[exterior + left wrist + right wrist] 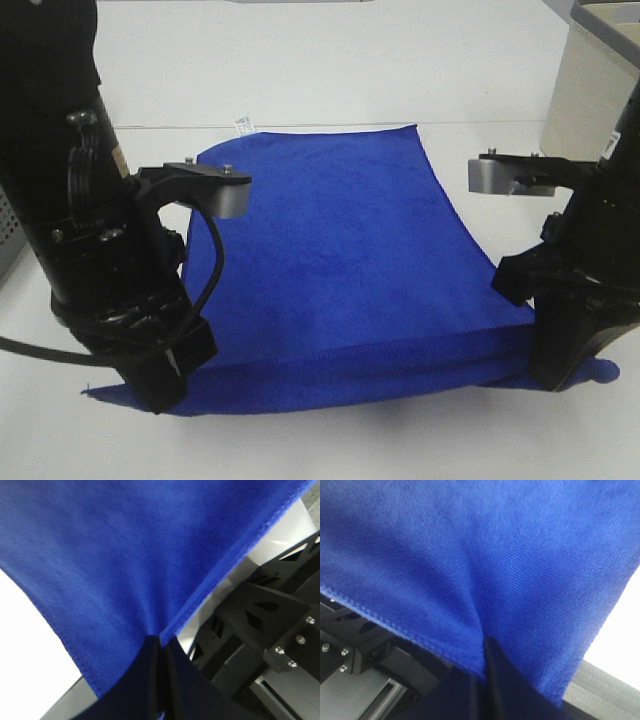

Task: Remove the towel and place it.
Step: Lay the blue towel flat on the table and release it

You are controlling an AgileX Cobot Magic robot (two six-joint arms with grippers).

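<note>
The towel (340,250) is pinched along its near edge: one corner by the closed left hand (161,647), the other by the closed right hand (482,647).

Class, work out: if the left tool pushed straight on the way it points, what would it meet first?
The towel: the left tool is shut on its edge. Behind the cloth probably the table, though depth is unclear.

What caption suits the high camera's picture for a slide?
The left hand and right hand each pinch a near corner of the blue towel on a white table.
</note>
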